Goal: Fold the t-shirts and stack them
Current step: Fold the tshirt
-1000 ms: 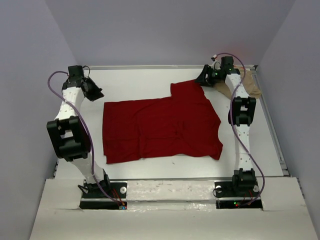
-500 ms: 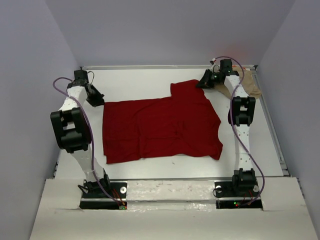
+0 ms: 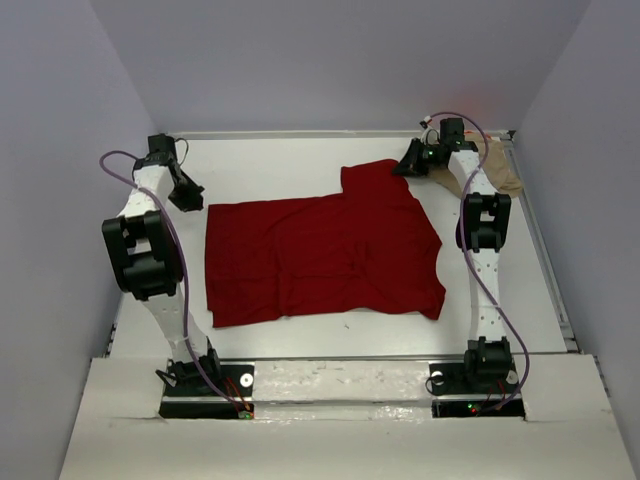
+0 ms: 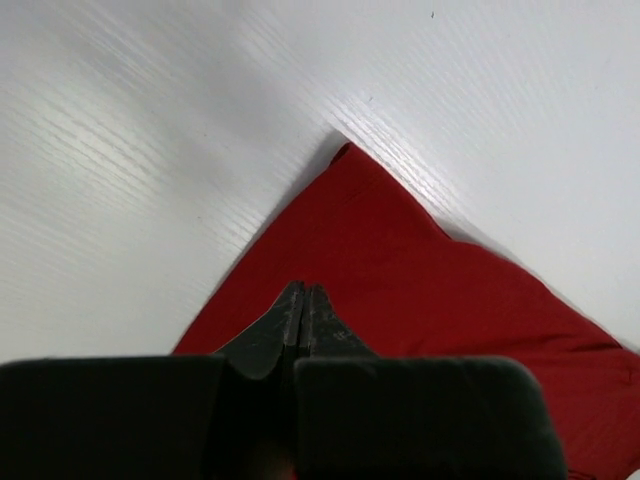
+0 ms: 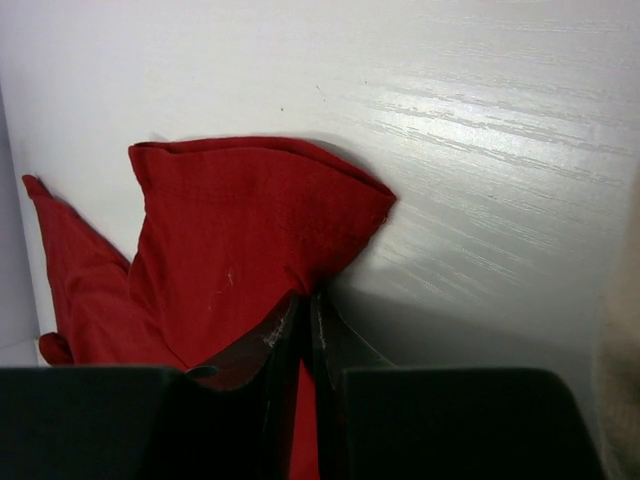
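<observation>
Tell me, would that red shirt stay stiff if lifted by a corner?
Probably not: the dark red t-shirt lies limp and wrinkled, and it bunches into folds at its far corner, so it would likely droop. It looks like thin cloth, so probably light. Pushed, it would likely crumple rather than slide.

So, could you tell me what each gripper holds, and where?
The right gripper pinches the red shirt by its sleeve; left gripper is shut over a corner, grip unclear.

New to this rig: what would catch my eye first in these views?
A dark red t-shirt lies spread flat across the middle of the table. The right gripper pinches its far sleeve, and the shut left gripper sits at its far-left corner. A tan shirt lies in the far right corner.
</observation>
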